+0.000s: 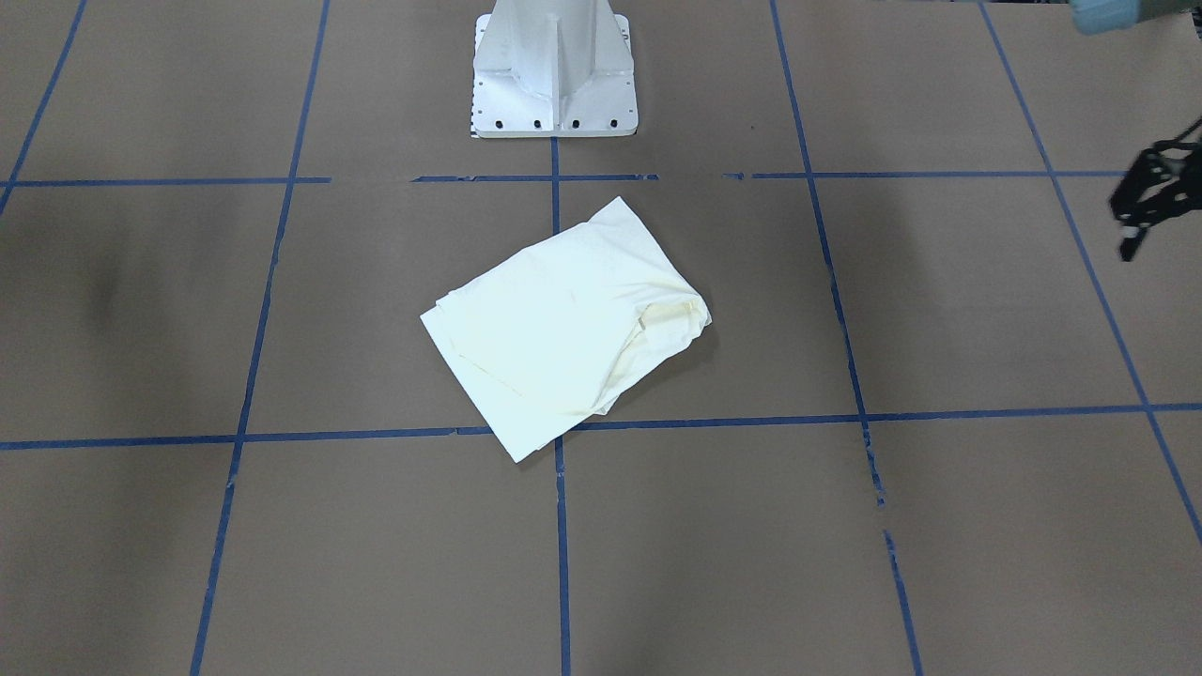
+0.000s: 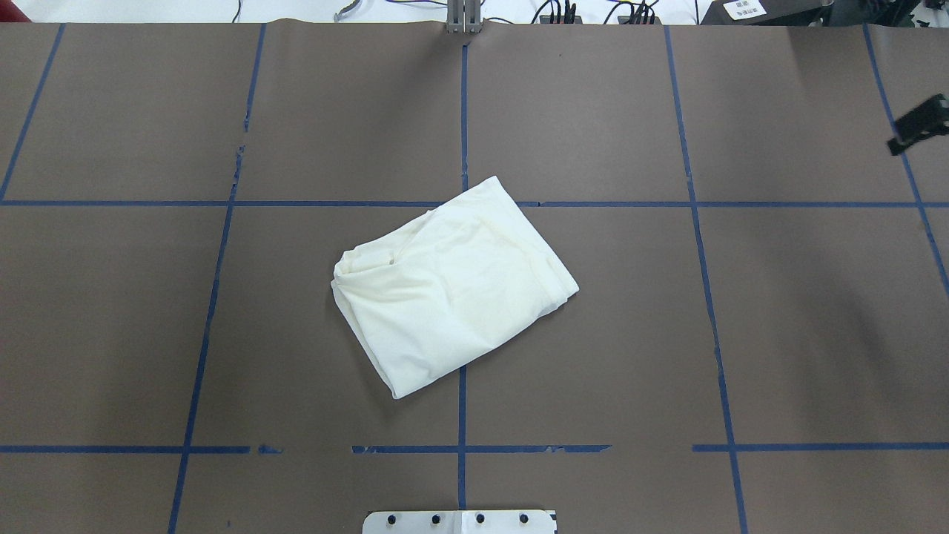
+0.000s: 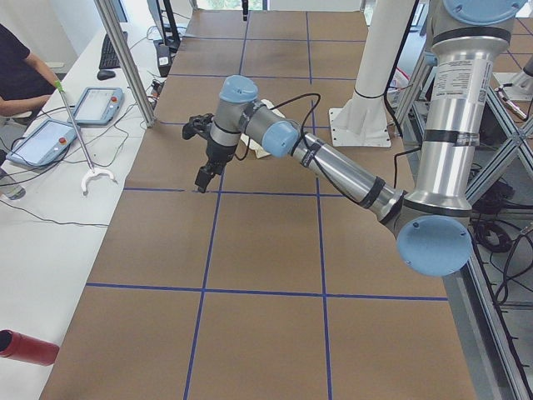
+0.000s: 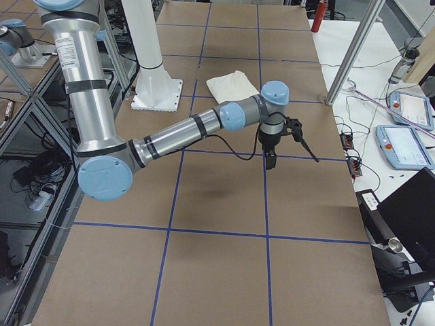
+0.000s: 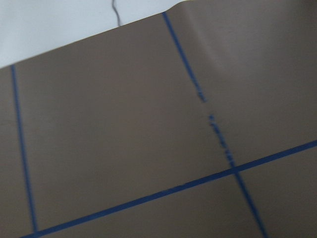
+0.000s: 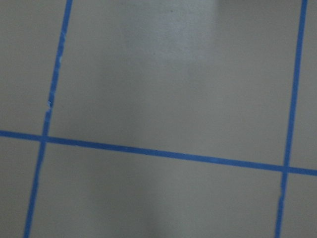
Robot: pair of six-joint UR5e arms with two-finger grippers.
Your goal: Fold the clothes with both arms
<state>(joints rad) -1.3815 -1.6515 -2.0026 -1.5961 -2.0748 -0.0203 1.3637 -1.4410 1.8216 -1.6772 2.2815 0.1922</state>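
Observation:
The cream-white shirt (image 1: 563, 329) lies folded into a rough rectangle in the middle of the table, plain side up and set at an angle. Its cat print is hidden. It also shows in the overhead view (image 2: 452, 289) and the right-side view (image 4: 234, 85). My left gripper (image 1: 1141, 207) hovers off to the side at the table's left end, far from the shirt, with its fingers spread and empty. My right gripper (image 2: 919, 122) hovers at the table's right end, only partly in view. In the right-side view it (image 4: 289, 155) looks spread open and holds nothing.
The white pedestal base (image 1: 554, 66) stands at the robot's edge, just behind the shirt. Blue tape lines (image 2: 463, 204) divide the brown table into squares. Tablets (image 3: 50, 137) and cables lie on the white bench on the operators' side, where a person's arm (image 3: 21, 71) shows.

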